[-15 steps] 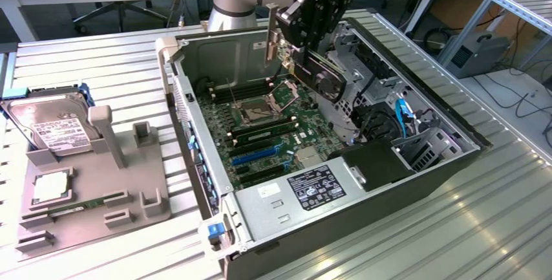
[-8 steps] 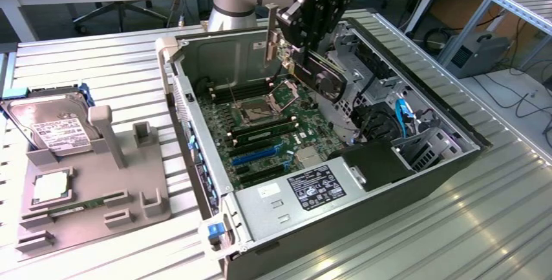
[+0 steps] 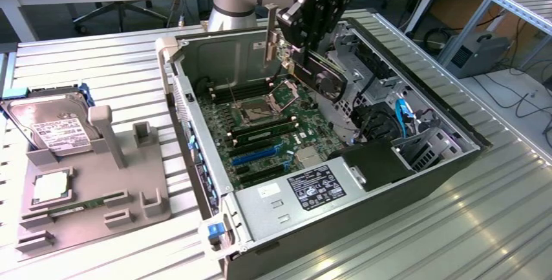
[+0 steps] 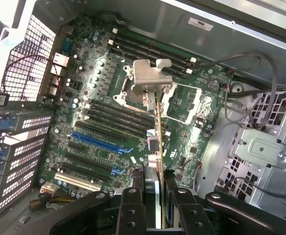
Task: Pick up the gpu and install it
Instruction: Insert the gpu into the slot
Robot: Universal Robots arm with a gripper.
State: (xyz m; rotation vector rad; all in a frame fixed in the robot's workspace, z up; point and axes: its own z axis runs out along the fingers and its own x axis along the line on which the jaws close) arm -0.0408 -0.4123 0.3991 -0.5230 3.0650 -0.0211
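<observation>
Closest to the wrist camera are the gripper's point(image 4: 155, 205) two black fingers point(image 4: 131, 210), pinched on the thin edge of the gpu point(image 4: 158, 142). The card is seen edge-on, a narrow line running from the fingers out to its silvery bracket point(image 4: 147, 73) at the far end. It hangs in the air above the motherboard point(image 4: 84, 98), over the region between the CPU socket point(image 4: 182, 100) and the black and blue expansion slots point(image 4: 96, 139). It appears not yet seated in any slot; no contact with the board can be seen.

In the exterior view, an open computer case point(image 3: 414, 189) lies on its side on a ribbed metal table point(image 3: 103, 66). The gripper point(image 3: 315, 24) is above the case, near its far end, holding the gpu point(image 3: 324, 76) upright on edge, with the black cooler facing the exterior camera. The card is above the motherboard point(image 3: 276, 134), well clear of the slots. Beside the case, toward the exterior view's left, a grey parts holder point(image 3: 112, 183) carries a hard drive point(image 3: 52, 128), a CPU point(image 3: 50, 186) and a memory stick point(image 3: 77, 205).

Judging progress: the pick-up looks done, since the card is lifted and held over the case. Still left are lining it up with a slot and pressing it home.
</observation>
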